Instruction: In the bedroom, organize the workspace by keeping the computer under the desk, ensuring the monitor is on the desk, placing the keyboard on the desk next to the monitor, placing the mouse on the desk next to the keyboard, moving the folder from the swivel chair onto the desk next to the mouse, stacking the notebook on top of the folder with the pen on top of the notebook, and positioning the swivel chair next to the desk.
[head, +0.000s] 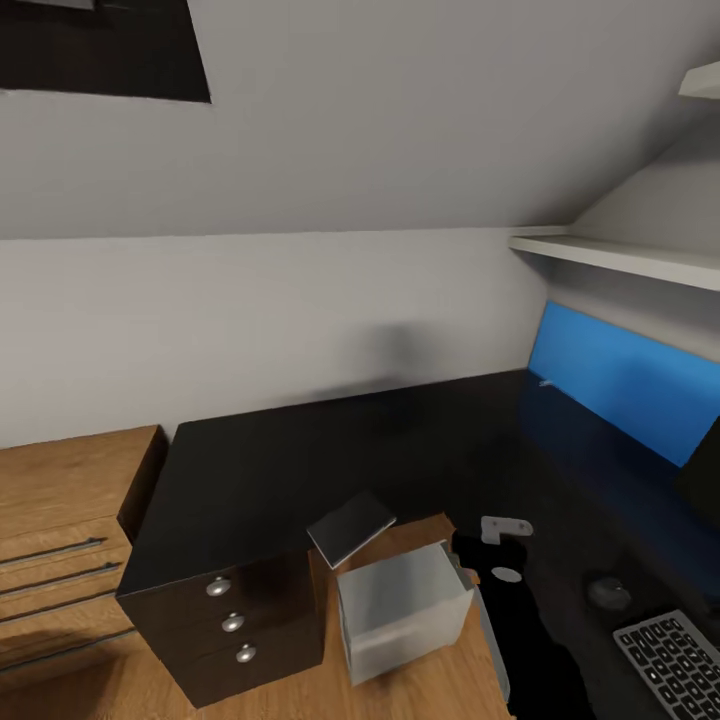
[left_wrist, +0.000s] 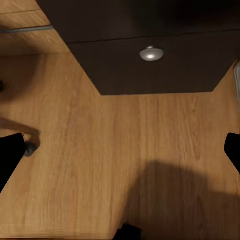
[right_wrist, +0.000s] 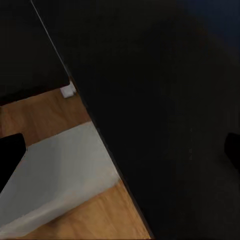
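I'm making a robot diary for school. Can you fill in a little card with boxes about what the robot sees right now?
room: sloped grey ceiling, wood floor
desk: black top, blue back panel
drawer unit: black, three round knobs, at the desk's end
computer: light grey box on the floor beside the drawers
notebook: black, tilted, at the desk edge above the computer
keyboard: on the desk
mouse: next to the keyboard
left gripper: open, above the floor
right gripper: open, holding nothing

The light grey computer (head: 405, 610) stands upright on the floor beside the black desk (head: 300, 450). At four o'clock, the keyboard (head: 675, 660) lies flat on top.
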